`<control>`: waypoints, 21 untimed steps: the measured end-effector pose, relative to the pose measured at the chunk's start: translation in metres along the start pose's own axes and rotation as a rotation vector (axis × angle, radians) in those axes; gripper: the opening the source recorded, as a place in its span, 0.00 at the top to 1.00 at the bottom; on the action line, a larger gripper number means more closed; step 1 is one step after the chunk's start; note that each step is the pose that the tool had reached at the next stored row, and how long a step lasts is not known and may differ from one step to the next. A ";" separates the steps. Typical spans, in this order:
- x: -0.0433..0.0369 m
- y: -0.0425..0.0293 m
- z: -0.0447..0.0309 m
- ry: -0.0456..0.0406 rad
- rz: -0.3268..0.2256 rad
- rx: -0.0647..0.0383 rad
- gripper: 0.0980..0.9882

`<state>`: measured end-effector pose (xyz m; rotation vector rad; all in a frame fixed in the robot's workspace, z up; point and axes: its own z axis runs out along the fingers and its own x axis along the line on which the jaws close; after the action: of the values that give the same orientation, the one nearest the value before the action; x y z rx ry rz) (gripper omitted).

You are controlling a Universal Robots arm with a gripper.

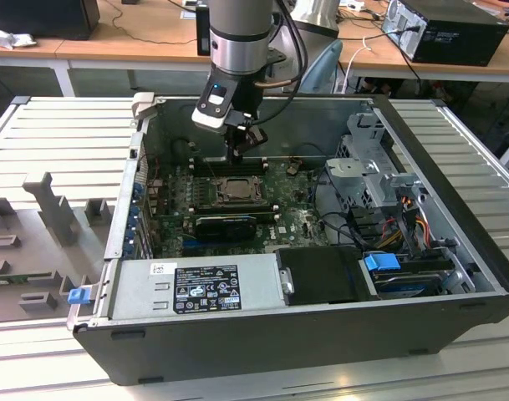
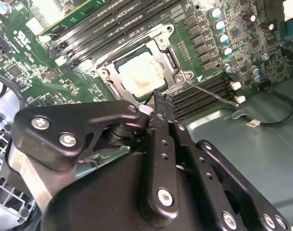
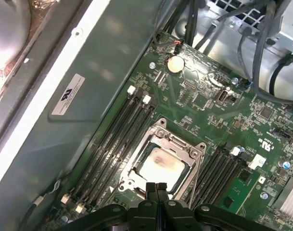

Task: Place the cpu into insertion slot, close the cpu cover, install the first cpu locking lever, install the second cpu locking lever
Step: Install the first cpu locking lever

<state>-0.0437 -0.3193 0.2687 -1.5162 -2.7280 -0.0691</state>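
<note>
Worktop (image 1: 62,134): one, ribbed grey metal, carrying the whole job.
Computer case (image 1: 262,342): one, lying on its side with the side panel off, so I can look straight down into it.
Arm (image 1: 241,33): one, coming down from above into the case's far half.
Power supply (image 1: 200,288): one grey box along the case's near wall.
Motherboard (image 3: 204,106): one green board on the case floor.
Long black slots (image 3: 112,139): two banks, one on either side of the socket.
Hand (image 3: 156,185): one, with its two fingers pressed flat together and no gap between them. It has hold of nothing.
Insertion slot (image 1: 235,190): one, in the middle of the board, directly under the hand in the exterior view.
Cpu cover (image 3: 172,142): one silver frame, lying flat on the slot.
Cpu (image 3: 160,166): one, seated in the slot, its pale smudged face showing through the cover's window.
Locking lever (image 2: 211,90): one thin wire rod I can make out, running from a corner of the socket out across the long slots.
Cpu against hand: the chip sits just beyond the fingertips, which are at the cover's edge. Whether they touch it I cannot tell.
</note>
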 end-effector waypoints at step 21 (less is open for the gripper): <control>0.0000 0.0000 0.0004 0.0132 -0.536 0.022 0.99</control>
<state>-0.0437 -0.3193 0.2683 -0.7358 -3.0236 -0.0550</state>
